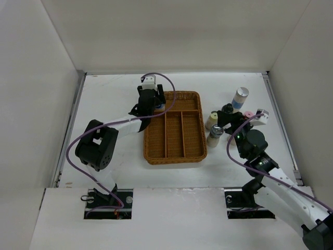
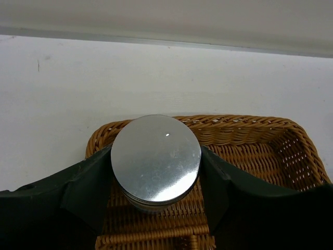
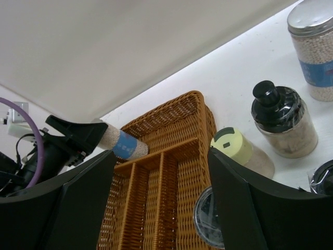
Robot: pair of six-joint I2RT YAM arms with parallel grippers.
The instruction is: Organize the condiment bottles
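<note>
Left tool (image 2: 156,174) opens around silver-capped bottle (image 2: 156,156), its body mostly hidden; right tool (image 3: 161,172) apart, nearest bottle (image 3: 209,219) partly cropped.

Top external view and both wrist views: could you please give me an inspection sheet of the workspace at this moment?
surface: white table, with a wicker tray in the middle.
job's things: silver-capped bottle over the tray's far-left corner; other bottles stand right of the tray, among them a cream-capped bottle and a pink-capped bottle.
clutter: nothing seen.
grippers: left gripper opening around the silver-capped bottle; right gripper open, near the group.
cables: purple cable along each arm.
surroundings: white walls on three sides.
</note>
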